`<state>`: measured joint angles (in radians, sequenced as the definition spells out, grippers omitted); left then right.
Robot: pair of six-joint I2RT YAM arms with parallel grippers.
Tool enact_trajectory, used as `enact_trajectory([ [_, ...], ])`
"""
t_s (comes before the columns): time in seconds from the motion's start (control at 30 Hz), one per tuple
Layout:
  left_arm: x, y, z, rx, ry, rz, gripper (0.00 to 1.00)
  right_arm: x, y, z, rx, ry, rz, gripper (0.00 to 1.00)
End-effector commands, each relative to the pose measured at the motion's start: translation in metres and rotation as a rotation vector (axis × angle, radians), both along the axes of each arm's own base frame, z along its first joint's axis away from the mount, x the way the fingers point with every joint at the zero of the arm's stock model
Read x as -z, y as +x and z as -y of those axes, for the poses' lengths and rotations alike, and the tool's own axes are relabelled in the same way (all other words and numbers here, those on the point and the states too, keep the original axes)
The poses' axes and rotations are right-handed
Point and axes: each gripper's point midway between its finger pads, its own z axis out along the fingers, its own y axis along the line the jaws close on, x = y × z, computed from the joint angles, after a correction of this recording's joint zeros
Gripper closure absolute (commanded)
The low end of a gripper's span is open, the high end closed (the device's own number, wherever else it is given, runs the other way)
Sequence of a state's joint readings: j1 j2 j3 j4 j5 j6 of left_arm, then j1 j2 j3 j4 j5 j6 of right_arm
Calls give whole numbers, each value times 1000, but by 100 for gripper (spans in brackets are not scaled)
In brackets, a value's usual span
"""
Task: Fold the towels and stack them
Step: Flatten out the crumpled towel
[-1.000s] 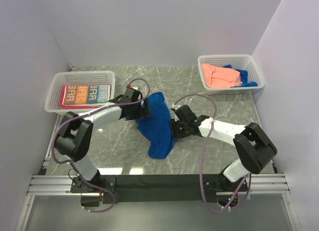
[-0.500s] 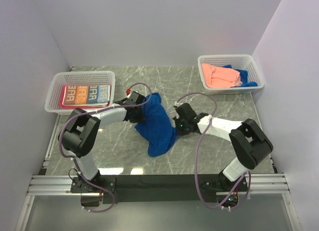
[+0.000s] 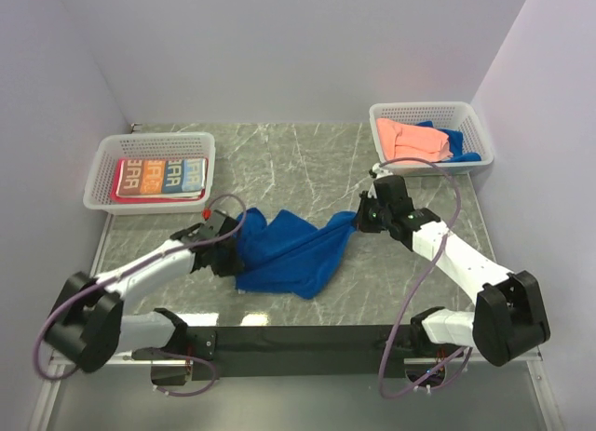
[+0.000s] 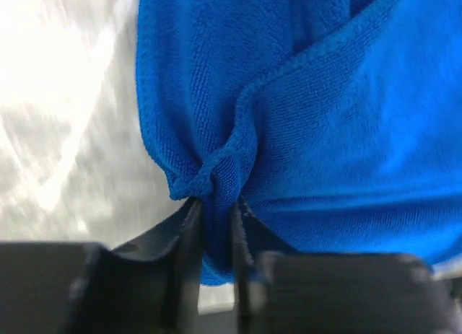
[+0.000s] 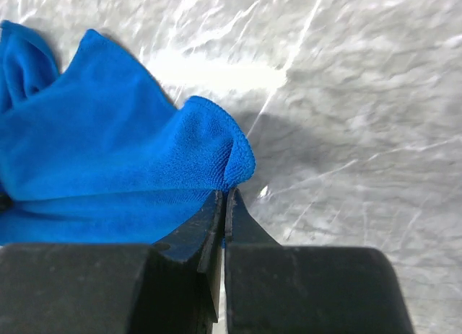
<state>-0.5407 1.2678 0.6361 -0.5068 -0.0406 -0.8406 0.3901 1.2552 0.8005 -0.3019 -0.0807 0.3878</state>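
Note:
A deep blue towel lies stretched across the middle of the marble table between both arms. My left gripper is shut on a bunched fold at its left end. My right gripper is shut on the towel's right corner, pinched thin between the jaws. A folded printed orange/blue towel lies in the left basket. A salmon-peach towel and another blue one sit in the right basket.
The white mesh basket stands at the back left and a second white basket at the back right. White walls close in the table on three sides. A metal rail runs along the near edge.
Both grippers closed on the blue towel, then pulled apart: the left toward the near left, the right toward the back right. The towel went from a bunched heap to a stretched band.

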Motion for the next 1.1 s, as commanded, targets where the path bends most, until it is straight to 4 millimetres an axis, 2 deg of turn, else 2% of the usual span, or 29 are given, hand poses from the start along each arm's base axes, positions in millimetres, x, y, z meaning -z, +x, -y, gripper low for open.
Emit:
enact_trajectory([
  [0.0,-8,-46,14,35,-143,-115,75,4,-21,-3,-61,35,-30,100],
  [0.03,-20,-46,19,47,-186,-86,63,8,-26,-3,-74,30,-42,100],
  [0.07,-26,-50,19,57,-196,-90,55,9,-29,-3,-86,29,-49,100],
  [0.1,-40,-42,21,69,-203,-48,39,11,-35,-1,-96,20,-65,100],
  [0.17,-57,-28,14,67,-149,22,27,13,-38,3,-102,-3,-74,100],
  [0.2,-78,-17,12,64,-120,61,23,14,-40,7,-97,-20,-79,100],
  [0.27,-84,5,1,74,2,101,21,14,-41,10,-98,-34,-74,100],
  [0.3,-102,23,5,79,10,151,23,14,-41,11,-94,-42,-69,100],
  [0.33,-96,34,7,120,58,140,27,13,-41,12,-93,-44,-65,100],
  [0.37,-98,45,13,146,64,153,29,13,-41,12,-94,-44,-62,100],
  [0.4,-114,65,27,176,39,203,30,13,-40,12,-94,-43,-59,100],
  [0.43,-100,75,34,226,71,168,30,12,-40,11,-97,-39,-57,100],
  [0.47,-98,84,40,253,71,163,30,12,-40,10,-99,-36,-55,100],
  [0.5,-110,100,53,277,50,190,30,11,-40,10,-100,-32,-53,100],
  [0.53,-90,106,58,314,84,136,30,11,-40,10,-102,-33,-51,99],
  [0.6,-94,126,70,342,88,155,30,10,-40,10,-102,-32,-48,99],
  [0.63,-79,133,73,360,115,135,31,9,-40,9,-106,-30,-43,99],
  [0.7,-73,145,78,379,133,138,32,8,-40,8,-113,-26,-43,99],
  [0.73,-55,149,77,397,165,103,34,7,-40,8,-114,-24,-40,99],
  [0.8,-48,157,81,417,179,94,35,7,-41,6,-120,-17,-36,99],
  [0.83,-36,160,82,436,194,77,36,7,-41,6,-124,-15,-36,99],
  [0.93,-26,168,89,467,194,76,40,9,-43,5,-132,-15,-43,99],
  [1.0,-26,175,95,479,181,95,44,10,-43,5,-133,-15,-44,100],
  [1.07,-20,178,97,481,181,94,50,10,-44,5,-135,-13,-44,99],
])
